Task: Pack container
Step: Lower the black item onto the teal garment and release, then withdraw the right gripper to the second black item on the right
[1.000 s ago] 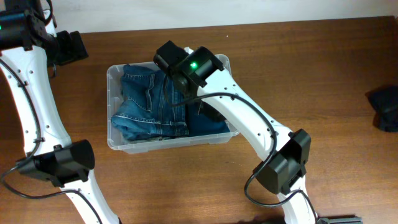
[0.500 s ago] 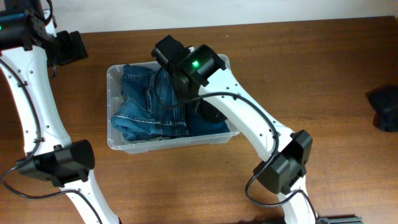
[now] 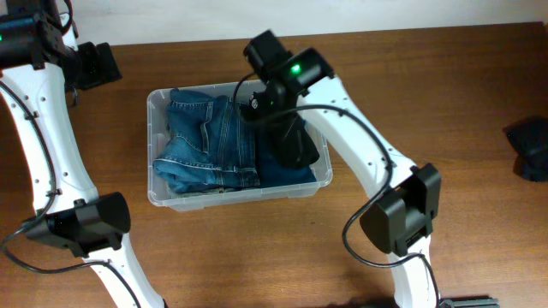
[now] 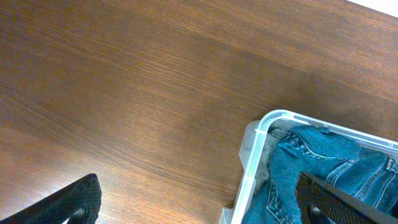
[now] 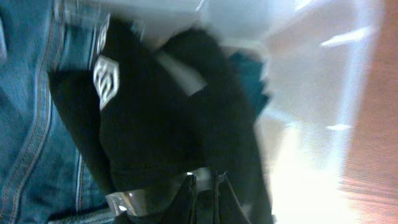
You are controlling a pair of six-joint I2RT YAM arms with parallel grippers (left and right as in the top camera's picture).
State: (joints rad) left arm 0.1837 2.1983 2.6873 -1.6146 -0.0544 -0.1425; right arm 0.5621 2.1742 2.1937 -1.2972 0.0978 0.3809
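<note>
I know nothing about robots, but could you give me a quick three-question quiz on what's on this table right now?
1. True or false: the blue jeans lie folded inside the clear container.
2. Pick one. What is at the container's right end, next to the jeans? A) a black garment B) a red towel C) a white box
3. Fill in the gap: the left pincer, its fingers spread wide, hovers over the bare wooden ____ just outside the container's corner.

Key: 1 true; 2 A; 3 table.
</note>
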